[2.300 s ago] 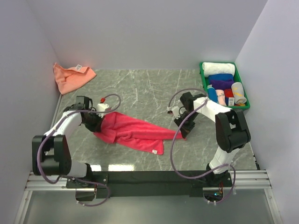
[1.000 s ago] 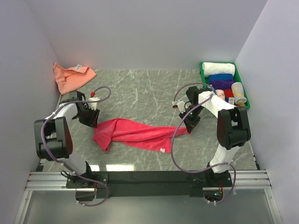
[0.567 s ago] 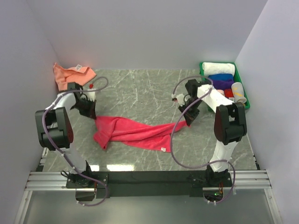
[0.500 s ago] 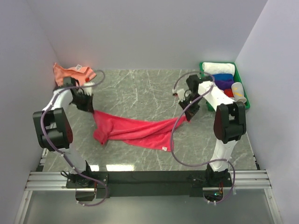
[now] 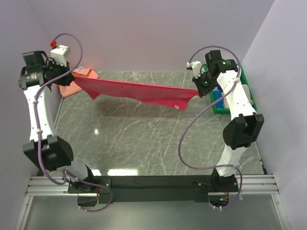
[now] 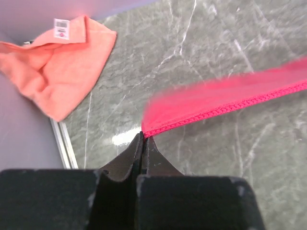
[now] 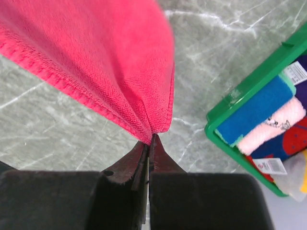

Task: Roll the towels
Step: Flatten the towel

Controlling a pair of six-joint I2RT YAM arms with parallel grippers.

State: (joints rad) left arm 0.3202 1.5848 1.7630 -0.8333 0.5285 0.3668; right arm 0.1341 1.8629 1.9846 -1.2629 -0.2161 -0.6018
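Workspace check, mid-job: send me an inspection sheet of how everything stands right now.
Surface: grey marbled tabletop, glossy, no spills seen.
Job's things: crimson pink cloth towel stretched in the air between both claws; salmon orange cloth towel crumpled at the far left corner; rolled towels packed in the green plastic tray at far right.
Clutter: nothing seen.
Grippers: left claw and right claw each shut on a corner of the pink towel.
Cables: purple-grey cables loop freely off both arms, clear of the towel.
Surroundings: plain pale walls on three sides.
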